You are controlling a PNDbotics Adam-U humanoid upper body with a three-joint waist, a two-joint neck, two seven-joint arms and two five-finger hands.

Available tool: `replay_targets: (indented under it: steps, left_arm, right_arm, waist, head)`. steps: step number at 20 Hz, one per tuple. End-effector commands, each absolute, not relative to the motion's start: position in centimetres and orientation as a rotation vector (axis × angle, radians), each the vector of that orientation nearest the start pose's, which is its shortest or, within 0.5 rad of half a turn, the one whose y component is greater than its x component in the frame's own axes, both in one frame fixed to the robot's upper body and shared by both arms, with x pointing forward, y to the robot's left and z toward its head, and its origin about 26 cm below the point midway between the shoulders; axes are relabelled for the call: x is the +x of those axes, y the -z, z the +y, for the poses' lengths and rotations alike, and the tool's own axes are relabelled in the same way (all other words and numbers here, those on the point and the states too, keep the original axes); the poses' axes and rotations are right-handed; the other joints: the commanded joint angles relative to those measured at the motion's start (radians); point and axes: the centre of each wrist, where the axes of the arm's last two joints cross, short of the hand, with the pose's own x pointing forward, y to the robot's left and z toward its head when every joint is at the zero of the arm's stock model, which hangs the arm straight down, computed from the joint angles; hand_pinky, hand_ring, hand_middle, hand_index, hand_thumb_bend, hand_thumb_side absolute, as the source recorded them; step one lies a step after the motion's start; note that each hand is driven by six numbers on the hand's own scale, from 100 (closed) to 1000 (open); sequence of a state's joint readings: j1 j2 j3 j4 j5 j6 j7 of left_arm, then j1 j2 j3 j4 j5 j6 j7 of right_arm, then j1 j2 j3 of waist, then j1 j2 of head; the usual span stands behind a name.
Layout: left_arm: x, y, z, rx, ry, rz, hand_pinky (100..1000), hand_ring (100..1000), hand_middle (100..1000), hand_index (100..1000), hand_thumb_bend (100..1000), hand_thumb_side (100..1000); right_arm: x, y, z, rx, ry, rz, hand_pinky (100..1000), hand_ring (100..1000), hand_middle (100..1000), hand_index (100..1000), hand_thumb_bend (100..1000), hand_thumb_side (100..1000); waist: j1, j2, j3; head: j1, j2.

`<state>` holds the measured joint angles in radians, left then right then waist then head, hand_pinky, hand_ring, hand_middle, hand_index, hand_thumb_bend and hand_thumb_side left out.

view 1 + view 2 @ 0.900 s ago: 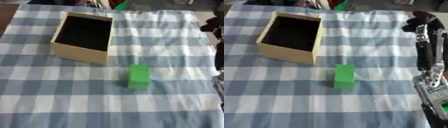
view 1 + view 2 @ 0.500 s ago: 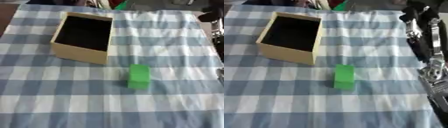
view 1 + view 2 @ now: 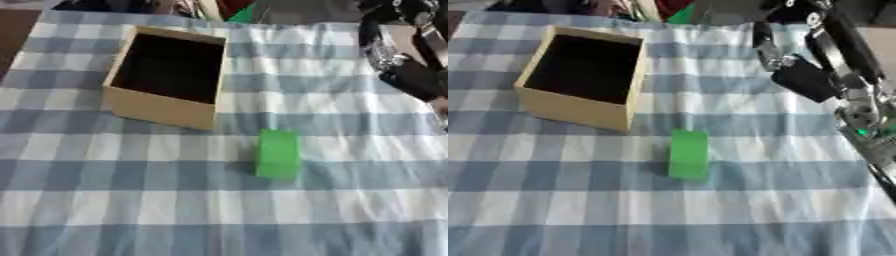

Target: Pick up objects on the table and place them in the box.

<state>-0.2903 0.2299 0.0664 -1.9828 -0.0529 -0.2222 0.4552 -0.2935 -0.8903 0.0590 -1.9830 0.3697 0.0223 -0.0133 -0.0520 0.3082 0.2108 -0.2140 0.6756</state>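
Since the earlier frames the robot's right arm has swung in from the right edge toward the upper middle of the frame, so its right hand [image 3: 802, 75] now hangs above the far right part of the cloth, higher and further left than before; the green block and the box lie as they did.

Nearest, the blue-and-white checked cloth [image 3: 131, 210] covers the counter, bare across the lower part of the frame; just past the centre the green block [image 3: 278, 154] lies on the cloth, long side running away from the camera, touched by nothing; up and left of it, near but apart, the open cardboard box [image 3: 162, 107] sits slightly askew, its dark inside showing no contents that can be made out.

Farther back at the upper right, the right hand is dark and blurred, well apart from the block and off to the right of the box; it holds nothing that can be seen, but whether its fingers are straight or curled cannot be told; behind it the black and silver forearm [image 3: 846, 45] slants down toward the right edge.

The left hand appears in neither view.
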Motion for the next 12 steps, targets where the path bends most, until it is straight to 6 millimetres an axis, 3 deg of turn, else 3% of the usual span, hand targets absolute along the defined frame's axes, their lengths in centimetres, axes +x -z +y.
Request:
replay_targets:
  steps: [1, 6, 8, 12]
  left_arm:
    - [29.9, -19.7, 26.5, 0.377, -0.25, -2.54, 691, 603, 654, 733, 100, 884]
    - [29.9, -19.7, 26.5, 0.372, -0.248, -2.539, 691, 603, 654, 733, 100, 884]
    - [29.9, -19.7, 26.5, 0.371, -0.247, -2.538, 691, 603, 654, 733, 100, 884]
    - [29.9, -19.7, 26.5, 0.369, -0.245, -2.538, 691, 603, 654, 733, 100, 884]
  right_arm:
    - [28.8, -26.7, -31.7, -1.003, -1.252, -1.956, 750, 755, 771, 931, 100, 909]
    - [29.0, -26.5, -31.1, -0.897, -1.308, -1.887, 782, 777, 781, 968, 100, 917]
    - [29.0, -26.4, -30.9, -0.857, -1.33, -1.853, 810, 801, 785, 984, 120, 847]
    - [29.1, -26.0, -30.4, -0.785, -1.369, -1.79, 845, 845, 830, 1000, 242, 719]
  waist:
    - [-0.012, -0.035, 0.001]
    - [-0.015, -0.036, 0.002]
    - [-0.016, -0.036, 0.002]
    - [-0.018, -0.036, 0.003]
  head:
    - [-0.003, 0.004]
    - [-0.001, 0.003]
    - [-0.001, 0.002]
    - [-0.002, 0.002]
